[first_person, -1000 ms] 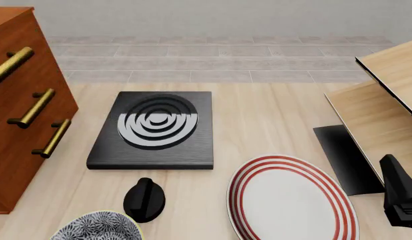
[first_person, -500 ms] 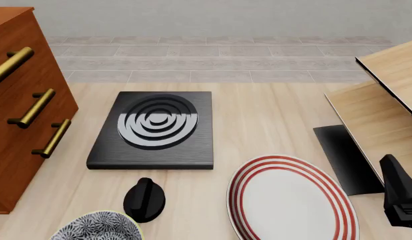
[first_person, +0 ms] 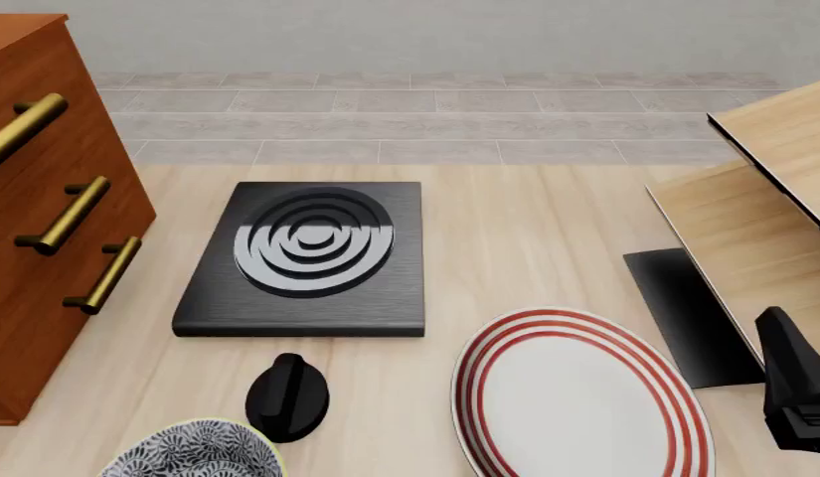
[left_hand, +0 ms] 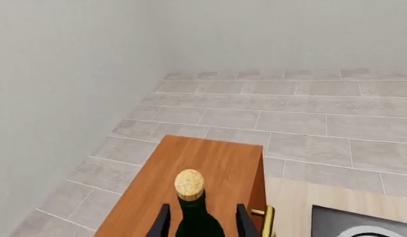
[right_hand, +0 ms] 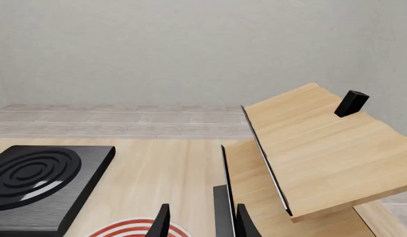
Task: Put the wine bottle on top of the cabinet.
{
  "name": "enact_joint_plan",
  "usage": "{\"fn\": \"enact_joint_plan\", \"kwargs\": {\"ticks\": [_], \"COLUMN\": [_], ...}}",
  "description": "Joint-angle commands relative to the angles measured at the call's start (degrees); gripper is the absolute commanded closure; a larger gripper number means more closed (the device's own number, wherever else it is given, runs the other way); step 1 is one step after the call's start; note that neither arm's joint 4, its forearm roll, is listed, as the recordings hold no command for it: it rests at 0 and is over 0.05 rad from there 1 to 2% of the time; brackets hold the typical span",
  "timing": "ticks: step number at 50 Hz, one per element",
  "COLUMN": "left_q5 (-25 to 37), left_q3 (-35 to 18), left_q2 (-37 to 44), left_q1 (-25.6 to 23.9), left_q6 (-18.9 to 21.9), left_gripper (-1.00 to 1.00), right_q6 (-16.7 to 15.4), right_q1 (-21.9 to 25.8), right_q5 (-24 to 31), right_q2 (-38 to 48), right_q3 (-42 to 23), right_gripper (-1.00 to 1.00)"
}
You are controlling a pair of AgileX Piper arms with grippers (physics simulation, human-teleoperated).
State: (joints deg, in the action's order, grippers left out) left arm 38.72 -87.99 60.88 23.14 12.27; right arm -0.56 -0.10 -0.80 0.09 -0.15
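Your left gripper point(left_hand: 200, 224) has its jaws pinching the wine bottle point(left_hand: 193, 207) just below the tan cork, bottle upright, above the top of the cabinet point(left_hand: 210, 173); whether it touches the top cannot be told. Your right gripper point(right_hand: 200, 222) has its jaws slightly spread, holding nothing, above the striped plate point(first_person: 575, 397), beside the black burner point(first_person: 310, 253).

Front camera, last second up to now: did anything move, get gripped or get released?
Nothing visibly changed. The cabinet, black burner plate, striped plate, patterned bowl, black knob and right arm sit exactly as before. The bottle shows only in the left wrist view, so its motion cannot be compared.
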Motion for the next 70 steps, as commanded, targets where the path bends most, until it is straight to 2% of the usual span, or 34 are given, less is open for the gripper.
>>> {"fn": "enact_joint_plan", "kwargs": {"ticks": [1,16,27,36,49,53,70], "left_q5": [1.7,2.5,5.4,6.1,8.7,10.4,17.3], "left_q3": [2.6,2.7,0.2,3.8,4.1,5.9,0.1], "left_q2": [1.7,-0.7,-4.0,-8.6,-14.4,-17.5,-22.0], "left_q1": [0.3,-0.8,-1.0,-2.0,-3.0,-5.4,-10.4], "left_q6": [1.0,0.5,0.3,-0.1,-0.8,-0.2,-1.6], "left_gripper": [-1.0,-1.0,-1.0,-1.0,-1.0,-1.0,-1.0], "right_q6": [0.0,0.0,0.0,0.0,0.0,0.0,0.0], "right_q1": [0.0,0.0,0.0,0.0,0.0,0.0,0.0], "right_q5": [0.0,0.0,0.0,0.0,0.0,0.0,0.0], "right_q2": [0.0,0.0,0.0,0.0,0.0,0.0,0.0], "right_q3": [0.0,0.0,0.0,0.0,0.0,0.0,0.0], "right_gripper": [-1.0,-1.0,-1.0,-1.0,-1.0,-1.0,-1.0]}}
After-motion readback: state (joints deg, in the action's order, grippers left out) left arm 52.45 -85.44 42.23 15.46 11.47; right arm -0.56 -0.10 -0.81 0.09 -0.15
